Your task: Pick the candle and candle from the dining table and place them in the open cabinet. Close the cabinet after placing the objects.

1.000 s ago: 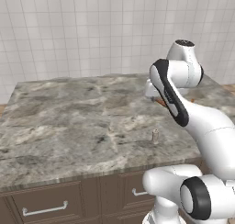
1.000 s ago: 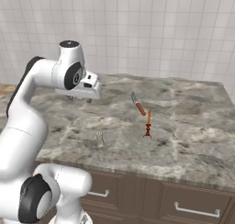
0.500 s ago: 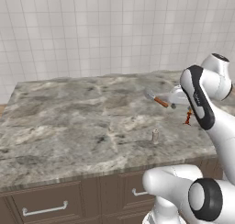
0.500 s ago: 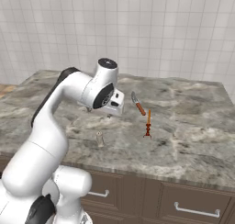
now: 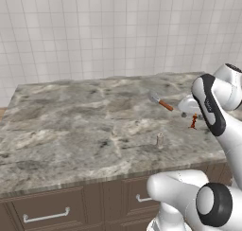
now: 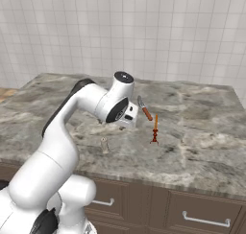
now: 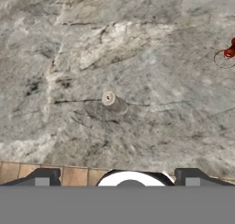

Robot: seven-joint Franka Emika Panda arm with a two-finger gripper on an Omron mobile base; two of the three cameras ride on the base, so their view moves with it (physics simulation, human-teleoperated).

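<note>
The arm had swung down and forward across the tabletop in the last second, from a raised pose at the back to a low reach over the front half, and the hand had spread its fingers the rest of the way as it came. That read as the approach for the first pick: nothing was gripped, the hand was released and wide, and both candles stood where they had been all along.

The stub candle stood upright near the front edge of the tabletop, a little right of its middle; in the left base view the stub candle sat just short of that edge. Seen from the hand, it lay ahead of the fingertips and roughly centred between them, with bare stone in between, so the hand was near it but not yet around it.

The taper stood upright further toward the right end, well apart from the stub, with the knife lying just behind it. In the right base view the hand hung above the tabletop between the stub and the knife.

My guess was that the stub came first, and a descent was needed before any closing
</note>
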